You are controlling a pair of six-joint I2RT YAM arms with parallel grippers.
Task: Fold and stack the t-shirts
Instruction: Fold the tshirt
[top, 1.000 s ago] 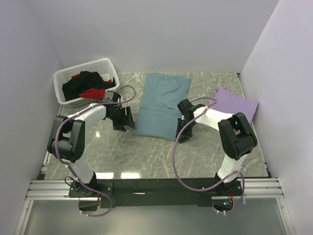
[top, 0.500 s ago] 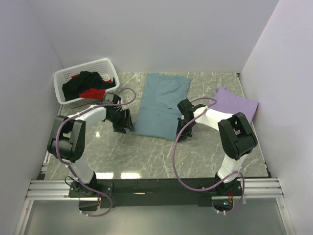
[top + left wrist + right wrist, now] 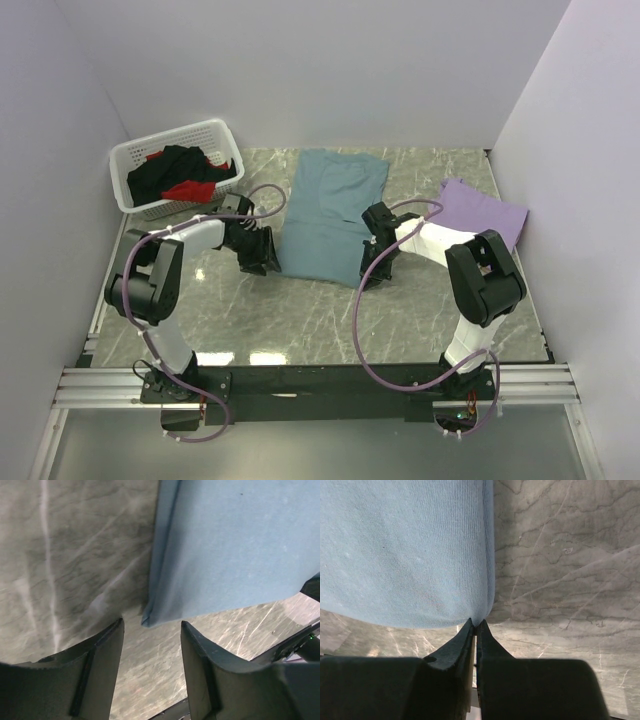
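The teal-blue t-shirt point(image 3: 328, 210) lies folded lengthwise in the middle of the table. My left gripper point(image 3: 266, 258) is open at its near left corner; in the left wrist view that corner point(image 3: 146, 621) sits just beyond my spread fingertips point(image 3: 115, 630). My right gripper point(image 3: 366, 268) is shut on the shirt's near right corner point(image 3: 479, 620), pinched at the fingertips. A folded lavender t-shirt point(image 3: 484, 212) lies at the right. Black point(image 3: 172, 165) and red point(image 3: 190, 189) shirts lie in the basket.
The white slotted basket point(image 3: 135, 155) stands at the back left corner. Purple cables loop from both arms over the table. Walls close in on the left, back and right.
My left gripper has moved right, closer to the teal shirt's near left corner. My right gripper has stayed at the near right corner.
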